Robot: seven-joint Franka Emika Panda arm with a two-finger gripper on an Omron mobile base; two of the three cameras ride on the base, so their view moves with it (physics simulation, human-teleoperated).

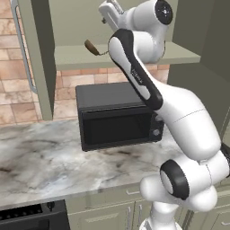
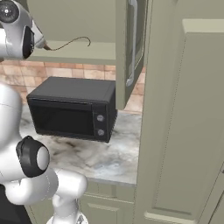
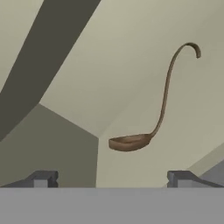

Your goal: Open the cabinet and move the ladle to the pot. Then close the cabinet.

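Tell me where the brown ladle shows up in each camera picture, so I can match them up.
Left base view: the ladle lies on the open cabinet's shelf, upper centre, partly behind the arm.
Right base view: ladle at upper left, on the same shelf, above the microwave.
Hand view: ladle right of centre, bowl end nearest, ahead of the open gripper.
Shared landmark: the cabinet shelf.
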